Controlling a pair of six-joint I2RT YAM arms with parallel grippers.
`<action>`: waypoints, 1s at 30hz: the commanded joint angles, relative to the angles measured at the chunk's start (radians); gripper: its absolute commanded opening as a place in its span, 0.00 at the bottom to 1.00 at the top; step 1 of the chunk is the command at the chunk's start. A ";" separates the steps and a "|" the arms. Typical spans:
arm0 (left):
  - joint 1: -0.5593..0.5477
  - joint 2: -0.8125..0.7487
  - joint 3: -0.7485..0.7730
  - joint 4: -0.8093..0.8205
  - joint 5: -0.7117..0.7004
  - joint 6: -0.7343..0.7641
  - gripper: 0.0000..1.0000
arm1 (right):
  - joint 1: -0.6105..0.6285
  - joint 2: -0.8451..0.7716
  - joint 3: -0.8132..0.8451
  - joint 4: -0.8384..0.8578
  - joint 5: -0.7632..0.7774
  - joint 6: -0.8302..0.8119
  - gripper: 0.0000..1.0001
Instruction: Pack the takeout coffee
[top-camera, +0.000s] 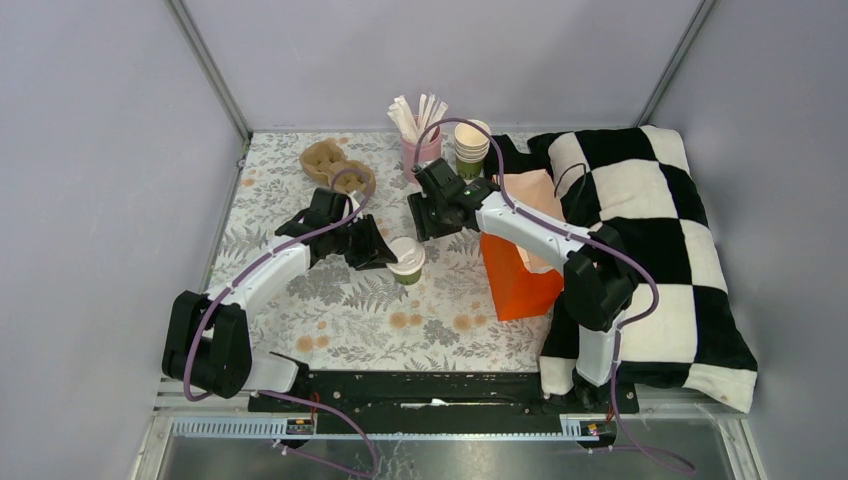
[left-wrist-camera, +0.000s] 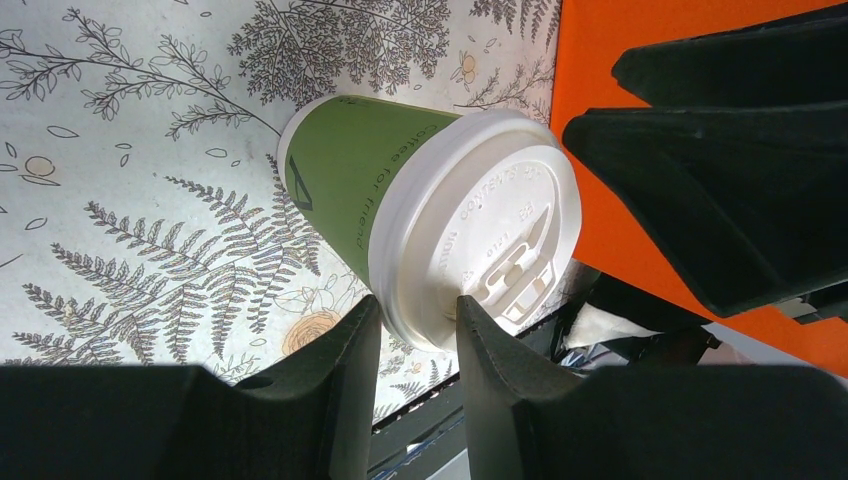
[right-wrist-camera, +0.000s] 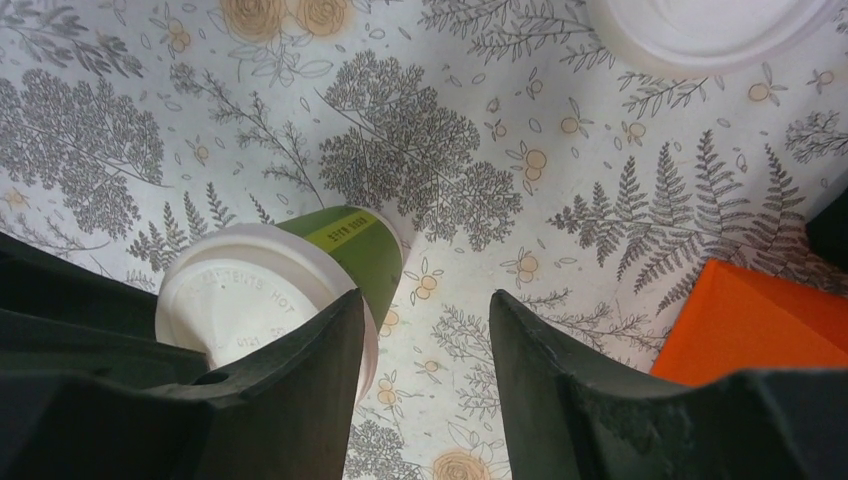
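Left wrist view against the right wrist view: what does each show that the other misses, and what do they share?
Left wrist only: lettering down the side of the lidded green cup, and the lid's drinking flap. Right wrist only: a yellow sticker on that cup and a round white object cut off at the top edge. Both: the cup upright on the fern-print table cover, with the orange bag beside it.

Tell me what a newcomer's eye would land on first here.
The bright orange bag right of centre jumps out first, set against the big black-and-white checkered cushion along the right side. Next comes the green cup with its white lid, standing on the floral table just left of the bag.
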 joint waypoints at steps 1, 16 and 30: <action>-0.004 0.027 -0.016 -0.077 -0.061 0.056 0.36 | -0.005 -0.002 -0.024 0.019 -0.036 -0.001 0.56; -0.004 0.028 -0.003 -0.078 -0.060 0.064 0.38 | -0.005 -0.005 -0.123 0.025 -0.043 -0.001 0.55; 0.011 -0.040 0.117 -0.148 -0.088 0.086 0.80 | -0.005 -0.039 0.048 -0.120 -0.051 -0.038 0.58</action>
